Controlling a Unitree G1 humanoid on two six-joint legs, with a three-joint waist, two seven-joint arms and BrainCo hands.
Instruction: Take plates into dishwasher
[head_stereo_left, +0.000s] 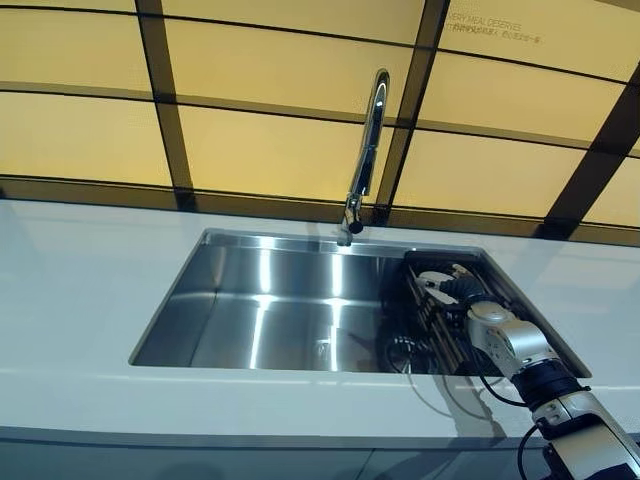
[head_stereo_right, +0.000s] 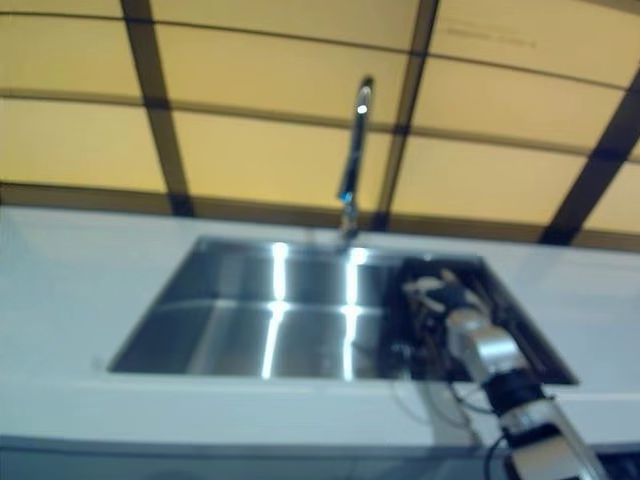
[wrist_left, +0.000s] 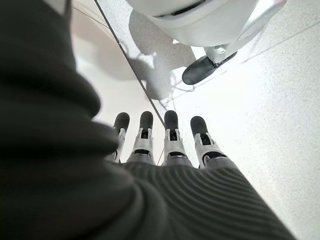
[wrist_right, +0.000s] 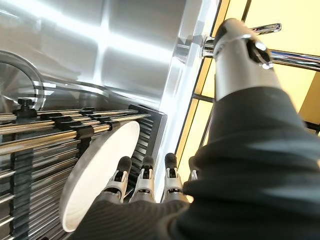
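I keep my right hand (wrist_right: 145, 187) down in the sink (head_stereo_left: 230, 300), at about four o'clock, because the plate (wrist_right: 95, 175) sits there on the rack (wrist_right: 45, 130). Its fingers are straight against the plate, not curled round it. My left hand (wrist_left: 165, 145) hangs low, fingers straight, holding nothing.
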